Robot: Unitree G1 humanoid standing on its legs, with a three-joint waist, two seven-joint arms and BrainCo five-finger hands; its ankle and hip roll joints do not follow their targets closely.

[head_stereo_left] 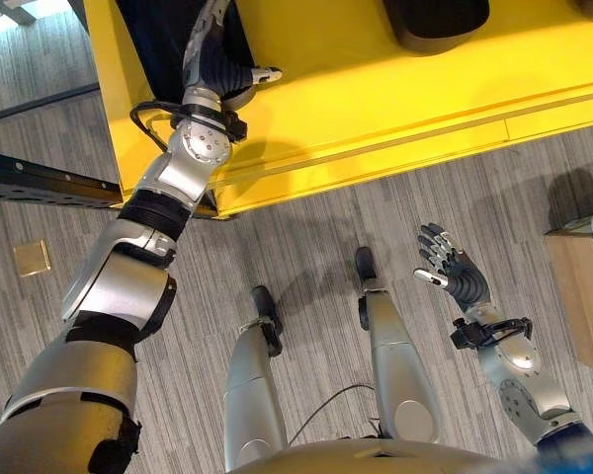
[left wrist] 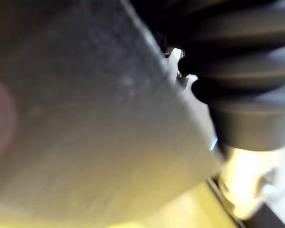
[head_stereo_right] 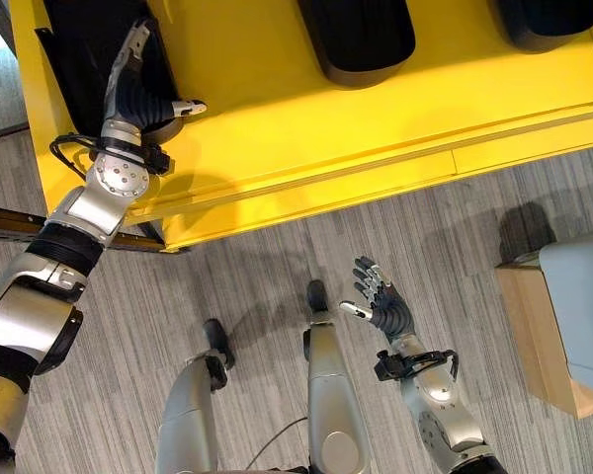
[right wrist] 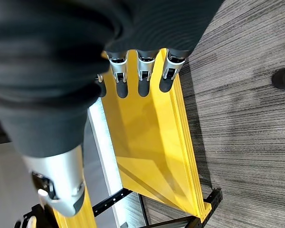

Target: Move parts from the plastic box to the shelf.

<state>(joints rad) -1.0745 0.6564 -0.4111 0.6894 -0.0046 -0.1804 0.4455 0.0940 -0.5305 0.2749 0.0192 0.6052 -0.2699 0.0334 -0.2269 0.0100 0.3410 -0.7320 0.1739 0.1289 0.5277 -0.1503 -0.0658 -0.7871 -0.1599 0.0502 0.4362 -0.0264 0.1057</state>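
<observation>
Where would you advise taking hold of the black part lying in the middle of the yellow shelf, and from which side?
Probably its rounded near end: the black part points toward the front edge of the yellow shelf, with bare shelf on both flanks. Come from the front, thumb on one flank, fingers on the other.

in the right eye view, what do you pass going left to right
left hand on the dark part → black bin on the yellow shelf → right hand → wooden box

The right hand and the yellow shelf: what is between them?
Bare grey floor lies between the right hand and the yellow shelf edge, as the right eye view shows.
</observation>
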